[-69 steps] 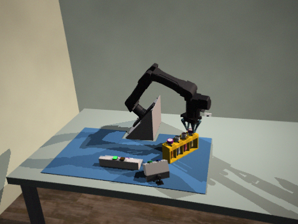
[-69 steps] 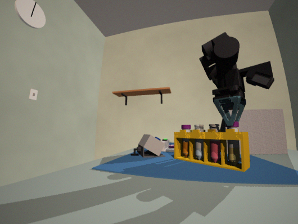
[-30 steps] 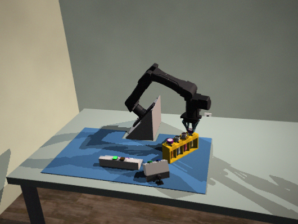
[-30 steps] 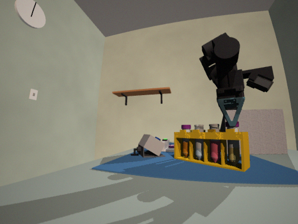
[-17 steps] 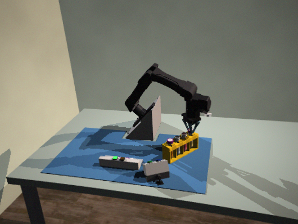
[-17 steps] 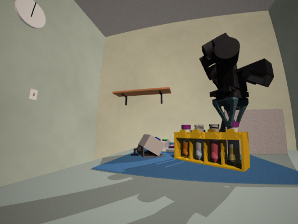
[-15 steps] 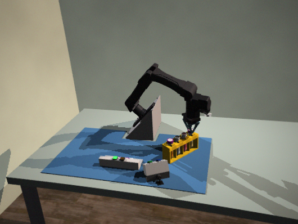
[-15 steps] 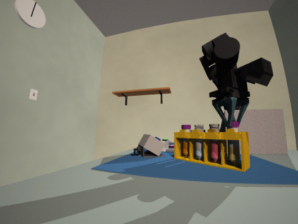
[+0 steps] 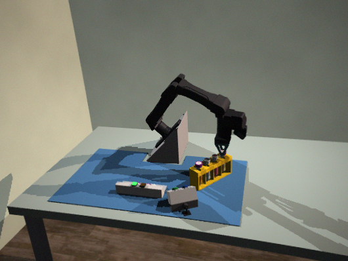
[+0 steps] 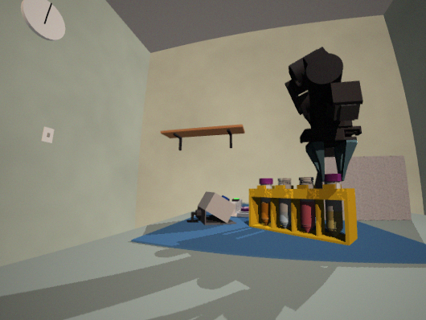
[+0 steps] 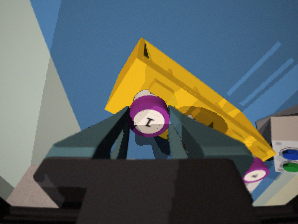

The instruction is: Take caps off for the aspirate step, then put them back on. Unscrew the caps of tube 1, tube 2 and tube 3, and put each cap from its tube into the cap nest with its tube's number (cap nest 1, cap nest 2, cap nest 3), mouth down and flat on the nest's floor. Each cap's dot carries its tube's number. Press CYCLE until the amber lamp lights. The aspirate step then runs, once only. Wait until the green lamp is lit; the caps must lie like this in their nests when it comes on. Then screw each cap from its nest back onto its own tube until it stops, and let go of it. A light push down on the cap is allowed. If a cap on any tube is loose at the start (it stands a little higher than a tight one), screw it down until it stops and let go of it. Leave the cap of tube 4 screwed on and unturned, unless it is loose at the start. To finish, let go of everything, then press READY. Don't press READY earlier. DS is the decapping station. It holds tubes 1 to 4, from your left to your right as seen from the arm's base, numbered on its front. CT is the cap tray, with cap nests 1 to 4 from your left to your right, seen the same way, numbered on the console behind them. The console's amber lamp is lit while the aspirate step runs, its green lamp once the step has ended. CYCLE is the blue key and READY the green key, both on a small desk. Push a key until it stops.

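Observation:
The yellow decapping station (image 9: 210, 175) (image 10: 301, 194) (image 11: 165, 75) holds four tubes. My gripper (image 9: 223, 153) (image 10: 333, 177) (image 11: 148, 112) stands upright over tube 1 at the rack's end and is shut on its purple cap (image 10: 333, 178) (image 11: 149, 116), whose white dot reads 1. The cap sits on top of tube 1. Tube 4 at the other end carries a purple cap (image 9: 198, 164) (image 10: 265, 182) (image 11: 255, 171). The two middle tubes (image 9: 206, 160) (image 9: 214, 158) (image 10: 284, 182) (image 10: 305, 181) show bare threaded tops.
The small key desk (image 9: 182, 197) (image 10: 217, 207) stands in front of the rack with the blue key (image 11: 288, 152) and the green key (image 11: 289, 166). The long cap tray (image 9: 139, 190) lies left of it. A grey wedge (image 9: 172, 144) stands by the arm's base.

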